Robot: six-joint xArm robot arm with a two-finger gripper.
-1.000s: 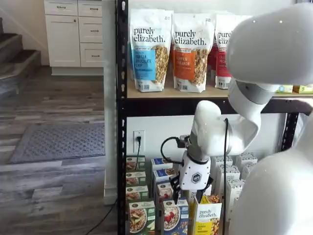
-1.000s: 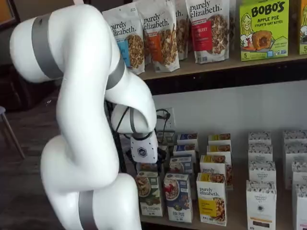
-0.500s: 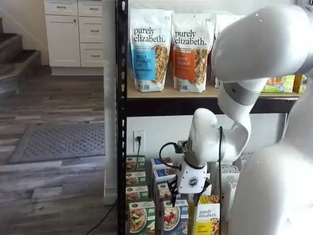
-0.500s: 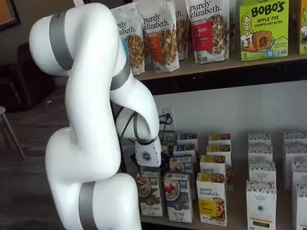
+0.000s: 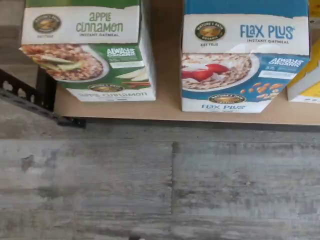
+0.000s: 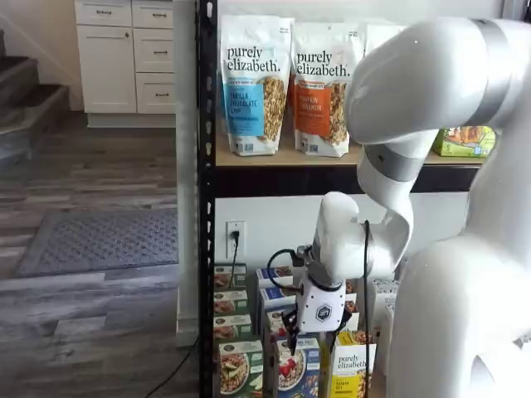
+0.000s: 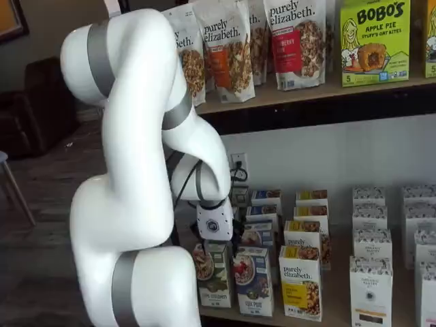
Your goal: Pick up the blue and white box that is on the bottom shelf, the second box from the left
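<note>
The blue and white box stands upright at the front edge of the bottom shelf, in the upper right of the wrist view, with a green-and-white box close by on its left and a yellow-and-white box just beside it on the right. In a shelf view it sits at lower centre, and in a shelf view again at lower centre. The gripper hangs just above its top, fingers spread apart with a plain gap. The box looks like thin cardboard: probably light, fairly stiff at the edges but easy to dent on its broad faces, with a smooth printed skin that may slip. Best hold is likely across the two narrow sides near the top, squeezing gently
</note>
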